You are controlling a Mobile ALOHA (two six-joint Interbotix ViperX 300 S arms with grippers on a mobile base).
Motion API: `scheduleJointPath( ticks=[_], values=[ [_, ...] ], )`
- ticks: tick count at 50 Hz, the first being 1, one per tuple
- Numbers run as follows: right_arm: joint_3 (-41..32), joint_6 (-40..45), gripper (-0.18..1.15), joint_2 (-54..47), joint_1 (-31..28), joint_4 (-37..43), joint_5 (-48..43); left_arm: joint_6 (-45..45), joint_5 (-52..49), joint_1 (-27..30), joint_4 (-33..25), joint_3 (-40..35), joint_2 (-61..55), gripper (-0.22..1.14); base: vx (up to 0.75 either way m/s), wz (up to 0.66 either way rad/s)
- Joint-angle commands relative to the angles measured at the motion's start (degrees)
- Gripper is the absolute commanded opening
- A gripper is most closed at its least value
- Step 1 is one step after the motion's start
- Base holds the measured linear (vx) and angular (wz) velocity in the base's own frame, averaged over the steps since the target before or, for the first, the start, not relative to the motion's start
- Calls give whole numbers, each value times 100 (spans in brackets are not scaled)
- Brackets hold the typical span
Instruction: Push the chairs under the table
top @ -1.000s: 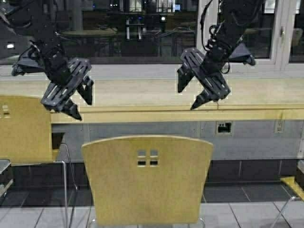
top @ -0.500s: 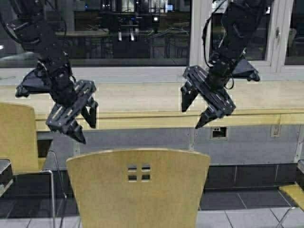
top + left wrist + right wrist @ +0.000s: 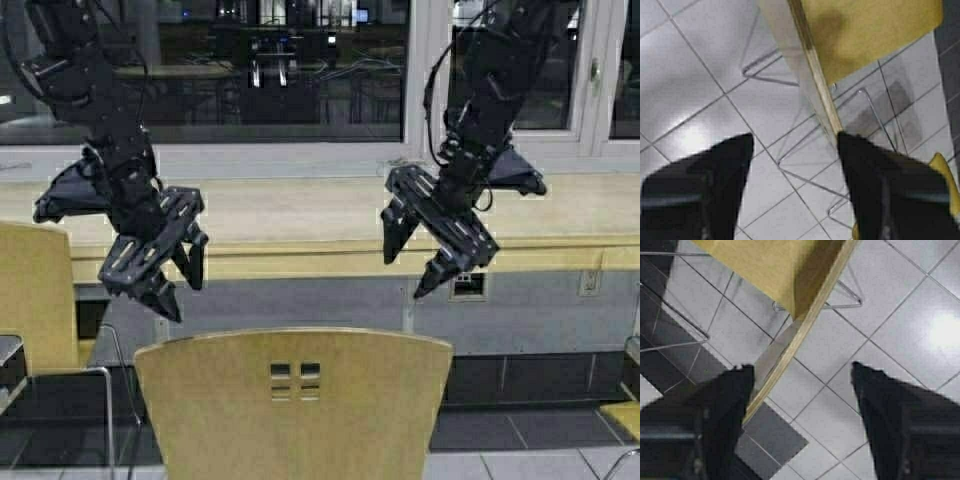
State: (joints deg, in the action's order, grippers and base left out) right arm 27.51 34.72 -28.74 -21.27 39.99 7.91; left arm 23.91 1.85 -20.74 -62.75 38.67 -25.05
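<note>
Two grippers, both spread wide and holding nothing, hang above one chair (image 3: 293, 400) that stands centred before the robot, its curved backrest facing the camera and its four small square cutouts at the backrest's middle. Position of chair: pulled out from the table (image 3: 330, 215), whose thick front edge runs straight across the high view beyond and above the backrest; the seat is not yet under it. Long axis of the backrest's top rim: side to side, parallel with the table's edge. Left gripper (image 3: 165, 270): above the rim's left end, fingers pointing down and forward, close over it but apart. Right gripper (image 3: 425, 255): above the rim's right end, somewhat higher and likewise apart. Left wrist view: the rim of the backrest (image 3: 817, 80) runs as a thin pale edge down to one dark finger (image 3: 885, 185), with chrome legs and grey floor tiles (image 3: 695, 90) below. Right wrist view: the same rim (image 3: 805, 322) passes just beside one finger (image 3: 720, 415). Judgement: the push goes straight forward toward the table, with both arms about equally placed to bear on the rim. Second chair (image 3: 35, 300): at the left, also standing out from the table.
</note>
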Motion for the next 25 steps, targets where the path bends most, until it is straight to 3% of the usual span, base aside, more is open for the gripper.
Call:
scheduleJointPath(
  ticks=[1, 25],
  values=[
    [-202, 9, 93, -26, -9, 9, 0, 9, 44, -18, -18, -176, -53, 88, 3, 1],
    [-835, 141, 93, -940, -18, 9, 62, 18, 229, -18, -18, -949, -905, 88, 2, 0]
  ],
)
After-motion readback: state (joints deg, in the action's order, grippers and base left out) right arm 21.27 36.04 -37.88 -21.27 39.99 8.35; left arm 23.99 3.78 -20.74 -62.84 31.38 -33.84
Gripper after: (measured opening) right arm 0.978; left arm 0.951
